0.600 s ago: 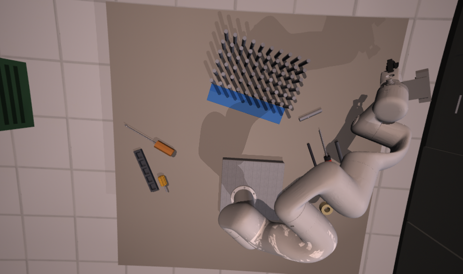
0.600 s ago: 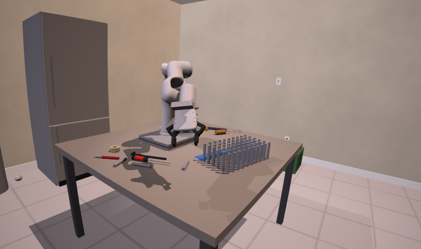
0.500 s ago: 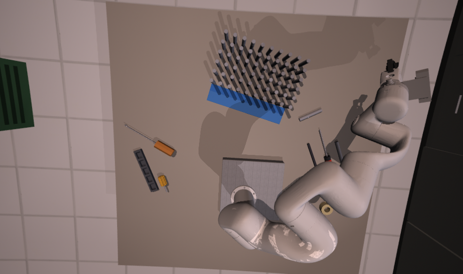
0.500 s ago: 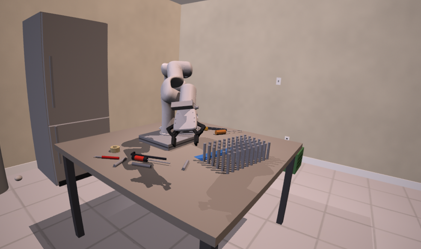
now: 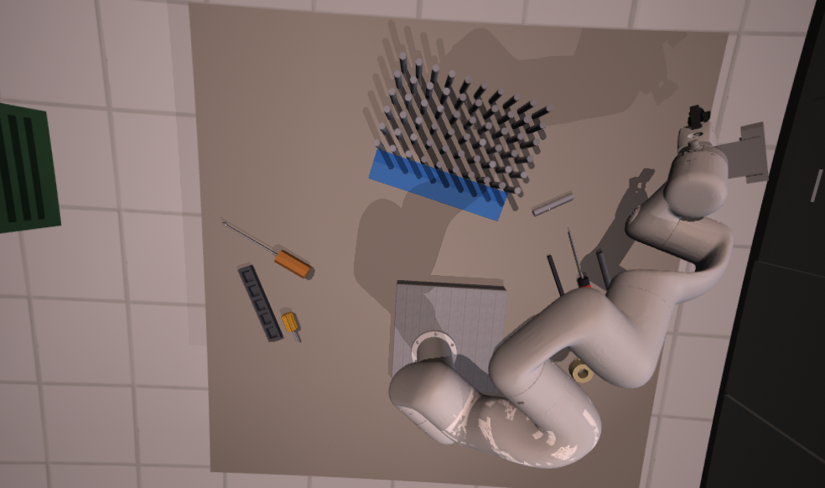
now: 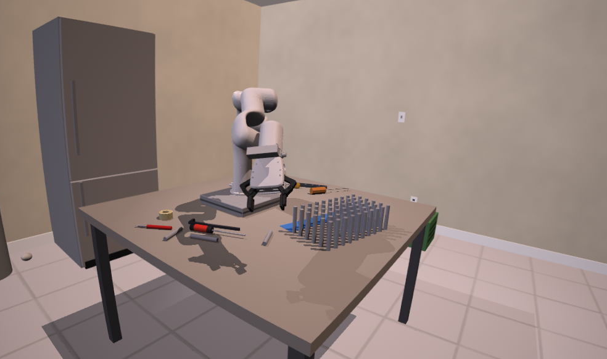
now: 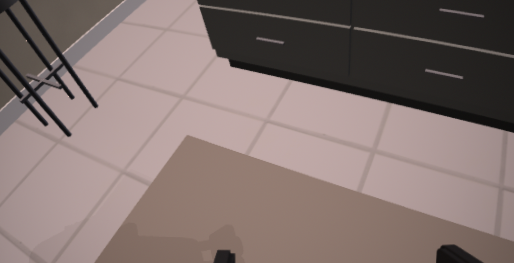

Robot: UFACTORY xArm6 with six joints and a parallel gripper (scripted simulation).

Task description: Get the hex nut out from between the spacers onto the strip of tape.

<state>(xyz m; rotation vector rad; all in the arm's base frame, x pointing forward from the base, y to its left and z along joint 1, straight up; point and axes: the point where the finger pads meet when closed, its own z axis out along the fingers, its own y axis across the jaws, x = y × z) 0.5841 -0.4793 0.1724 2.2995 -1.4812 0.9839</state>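
A dense grid of upright grey spacers stands at the back middle of the table; it also shows in the side view. The hex nut is hidden among them. The blue strip of tape lies along the grid's near side, partly under the front row of spacers. The hook pick, with an orange-brown handle and a thin shaft, lies at the left of the table. My gripper is open and empty, above the table's right edge and far from the pick. Only its fingertips show in the wrist view.
A grey rod, a red-handled tool, dark rods and a tape roll lie near my arm. A dark rack and a small yellow-handled tool lie near the pick. Dark drawers stand beyond the table edge.
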